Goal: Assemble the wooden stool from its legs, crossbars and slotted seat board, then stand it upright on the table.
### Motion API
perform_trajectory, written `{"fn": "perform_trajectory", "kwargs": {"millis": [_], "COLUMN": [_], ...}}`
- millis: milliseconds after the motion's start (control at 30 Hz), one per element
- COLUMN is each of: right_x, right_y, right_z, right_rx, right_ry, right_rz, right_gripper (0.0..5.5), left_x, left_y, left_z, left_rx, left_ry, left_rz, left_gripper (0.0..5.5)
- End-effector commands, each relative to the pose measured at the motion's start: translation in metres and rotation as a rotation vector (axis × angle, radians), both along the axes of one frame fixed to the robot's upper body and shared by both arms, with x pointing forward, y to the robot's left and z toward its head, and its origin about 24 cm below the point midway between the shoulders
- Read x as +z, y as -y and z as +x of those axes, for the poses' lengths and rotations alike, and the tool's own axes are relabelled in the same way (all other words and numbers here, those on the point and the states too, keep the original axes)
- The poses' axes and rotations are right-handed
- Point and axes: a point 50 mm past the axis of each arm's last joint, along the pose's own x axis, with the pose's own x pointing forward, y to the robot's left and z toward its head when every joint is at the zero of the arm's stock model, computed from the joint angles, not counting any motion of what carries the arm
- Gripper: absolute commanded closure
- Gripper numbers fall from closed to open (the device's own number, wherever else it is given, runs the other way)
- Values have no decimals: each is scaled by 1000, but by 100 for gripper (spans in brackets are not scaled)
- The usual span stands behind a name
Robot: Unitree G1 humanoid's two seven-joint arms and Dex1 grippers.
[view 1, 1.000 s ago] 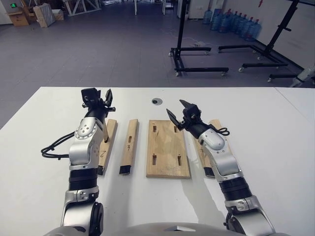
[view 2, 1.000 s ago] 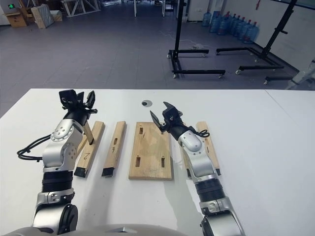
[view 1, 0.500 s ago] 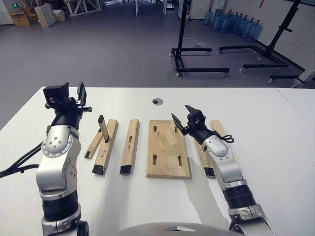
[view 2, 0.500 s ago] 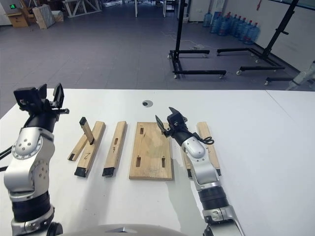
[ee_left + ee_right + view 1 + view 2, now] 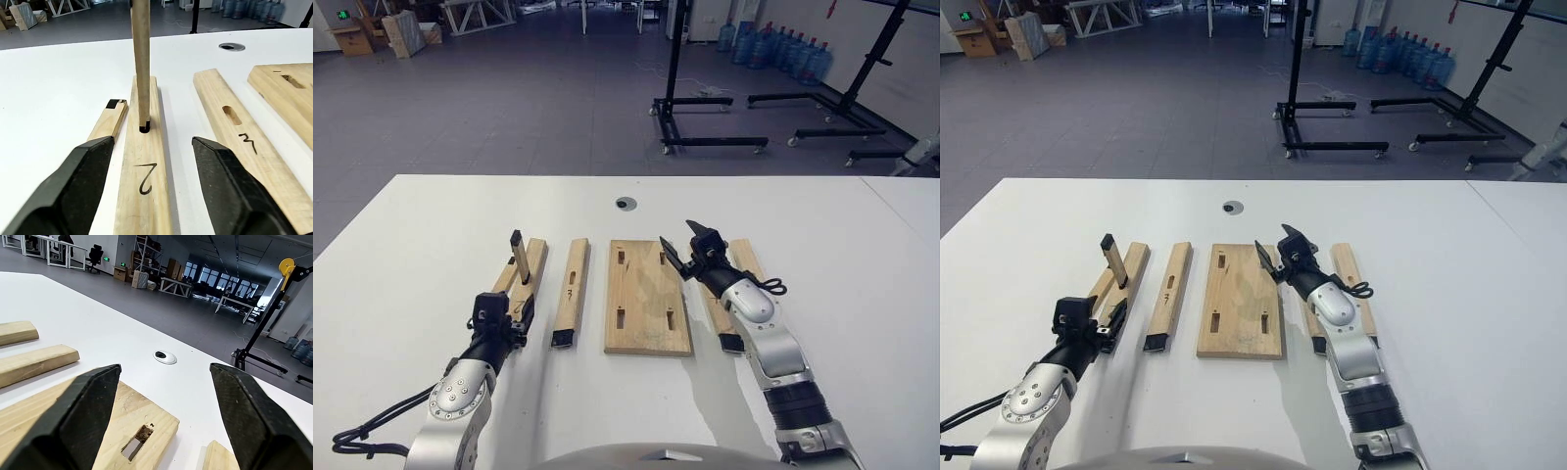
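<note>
Left eye view shows you the left claw [image 5: 504,313] low over the white table [image 5: 411,225], fingers spread and holding nothing. The leg marked 2 [image 5: 532,264] runs forward from just ahead of its tips. A short crossbar [image 5: 518,257] stands up out of that leg's slot farther ahead, and a second crossbar [image 5: 499,284] lies flat at the leg's outer side. The leg marked 3 [image 5: 573,289] lies just inward of the claw. Your right claw [image 5: 688,247] is also spread and empty, above the far right part of the slotted seat board [image 5: 641,304], with two more legs [image 5: 747,262] lying on its outer side. Left wrist view looks between the two black fingers [image 5: 83,186]: leg 2 sits in the gap between them, the upright crossbar is straight ahead, and leg 3 is past the inner finger. Right wrist view has the wide-apart fingers [image 5: 90,406] framing the seat board's corner and one of its slots just below them, with the round table grommet [image 5: 165,357] ahead.
</note>
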Motion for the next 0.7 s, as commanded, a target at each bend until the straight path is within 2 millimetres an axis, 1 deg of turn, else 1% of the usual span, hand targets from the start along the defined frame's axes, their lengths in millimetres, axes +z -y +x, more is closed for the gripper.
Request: {"fn": "perform_trajectory", "kwargs": {"millis": [33,100,167,400,533,700], "right_x": [3,11,19,24,26,26], "right_y": [-1,-1,0,-3,-5,-6], "right_z": [3,7,11,14,14,14], "right_rx": [2,-16,-24,-7,-3,1], "right_ry": [13,8,25,39,49,52], "right_rz": [-19,62,86,75,77,66], "right_gripper": [216,216,216,216,216,216], "left_x": [-6,-4,-1,6,7,5], "left_y": [4,2,-6,-20,-14,-12], "left_z": [7,14,21,38,38,37], "left_rx": [-12,-8,19,4,-38,-30], "left_ry": [-64,-81,-99,-206,-236,-277], "left_rz": [-20,-5,22,63,61,63], "left_gripper": [202,199,199,199,199,199]}}
